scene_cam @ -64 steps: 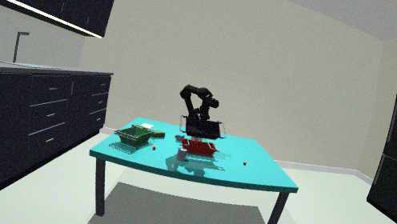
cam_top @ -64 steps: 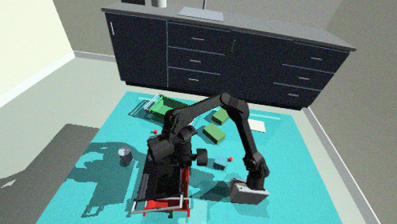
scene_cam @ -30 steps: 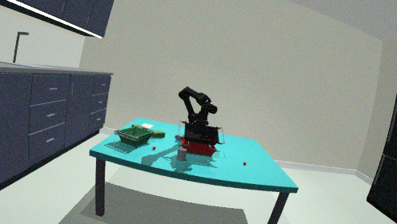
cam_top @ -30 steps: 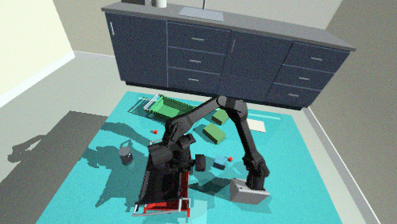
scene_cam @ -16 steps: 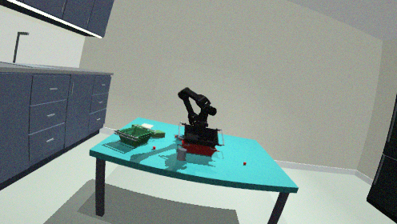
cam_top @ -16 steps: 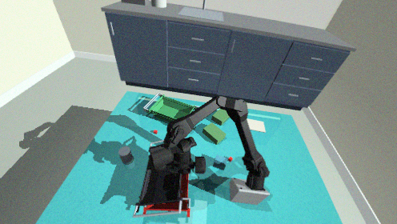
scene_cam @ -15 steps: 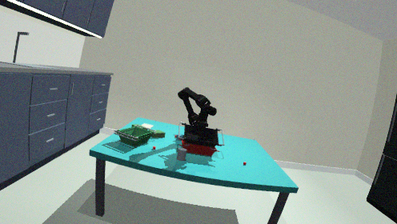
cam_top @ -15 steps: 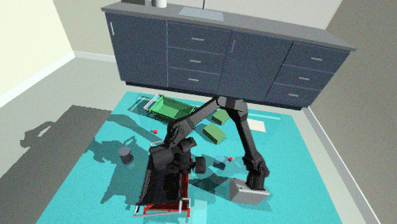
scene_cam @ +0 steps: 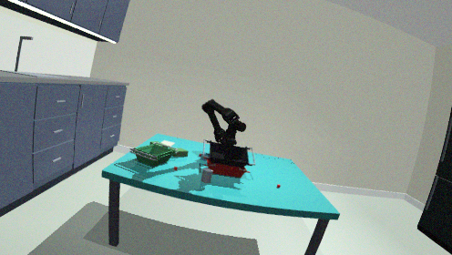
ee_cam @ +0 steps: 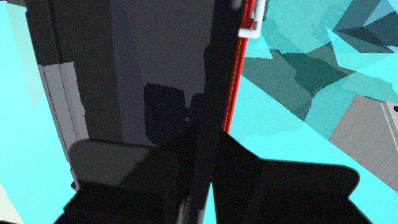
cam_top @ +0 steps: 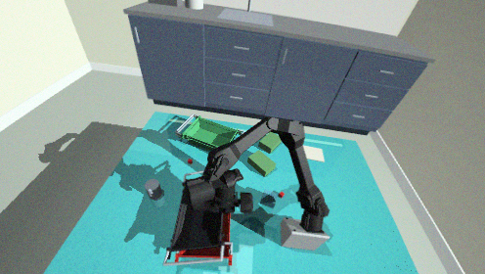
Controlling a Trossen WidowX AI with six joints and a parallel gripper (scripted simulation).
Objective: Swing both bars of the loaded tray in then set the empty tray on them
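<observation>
The empty black tray (cam_top: 196,237) (scene_cam: 227,154) (ee_cam: 160,45) is over the red tray (cam_top: 226,225) (scene_cam: 228,171) (ee_cam: 233,97), a little to its left in the top view. My gripper (cam_top: 224,207) (ee_cam: 205,127) is shut on the black tray's long side wall. In the exterior view the two trays are very close; whether they touch is unclear. The red tray stands on the table; its blocks are hidden beneath the black tray. Wire bars show at both ends of the stack. A pale bar corner (ee_cam: 257,25) shows beside the red rim; its bar's full position is hidden.
A green tray (cam_top: 207,133) (scene_cam: 154,154) with wire bars stands at the back left. Two green blocks (cam_top: 269,143) (cam_top: 261,163) lie beside it. A grey cylinder (cam_top: 154,189) (scene_cam: 207,175) stands left of the stack. Small red cubes (cam_top: 190,160) (cam_top: 281,195) and a dark block (cam_top: 267,200) lie nearby.
</observation>
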